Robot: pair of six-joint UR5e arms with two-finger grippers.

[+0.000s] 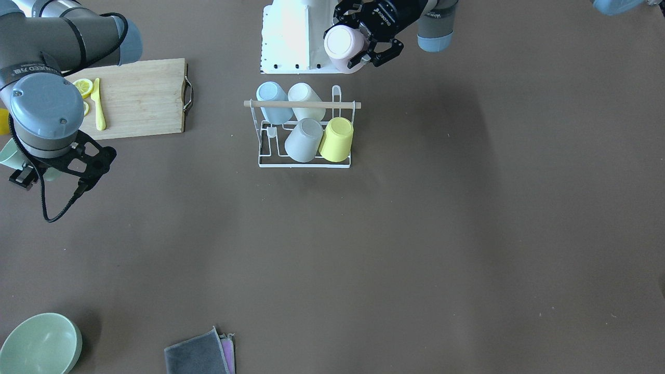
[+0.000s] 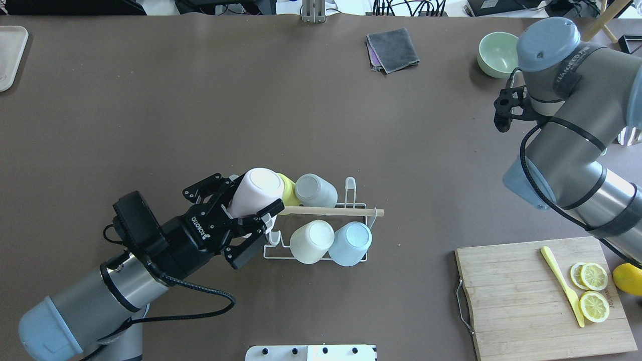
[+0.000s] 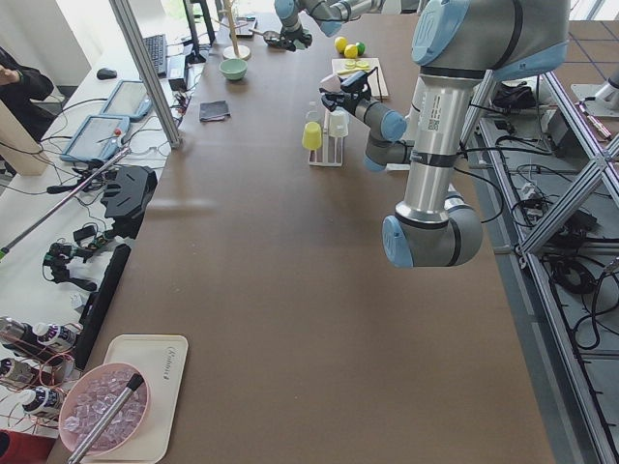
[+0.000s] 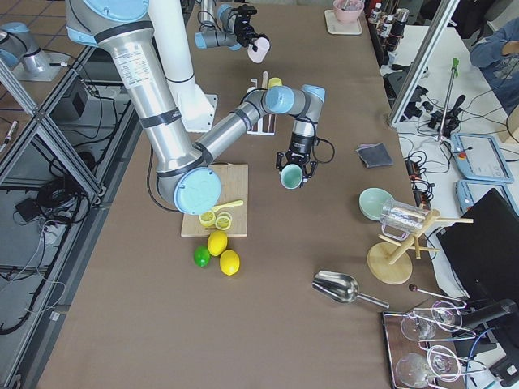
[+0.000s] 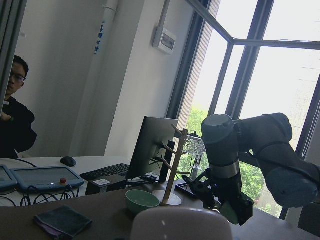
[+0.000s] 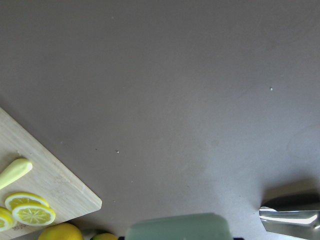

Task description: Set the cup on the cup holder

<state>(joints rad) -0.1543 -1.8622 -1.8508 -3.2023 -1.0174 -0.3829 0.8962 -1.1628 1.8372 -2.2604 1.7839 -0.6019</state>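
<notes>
My left gripper (image 2: pixel 246 200) is shut on a pale pink cup (image 2: pixel 257 189) and holds it tilted in the air by the rack's end; it also shows in the front view (image 1: pixel 343 44). The cup holder (image 2: pixel 316 256) is a white wire rack with a wooden rod (image 1: pixel 301 104) across its top. It carries a blue cup (image 1: pixel 273 98), a cream cup (image 1: pixel 306 98), a grey cup (image 1: pixel 304 140) and a yellow cup (image 1: pixel 336 139). My right gripper (image 1: pixel 36 169) is shut on a mint green cup (image 4: pixel 289 175), far off near the cutting board.
A wooden cutting board (image 2: pixel 521 301) with lemon slices (image 2: pixel 593 276) and a yellow knife (image 2: pixel 562 286) lies at the robot's right. A green bowl (image 2: pixel 496 54) and a folded grey cloth (image 2: pixel 392 49) lie at the far side. A metal scoop (image 6: pixel 292 217) lies near the right arm.
</notes>
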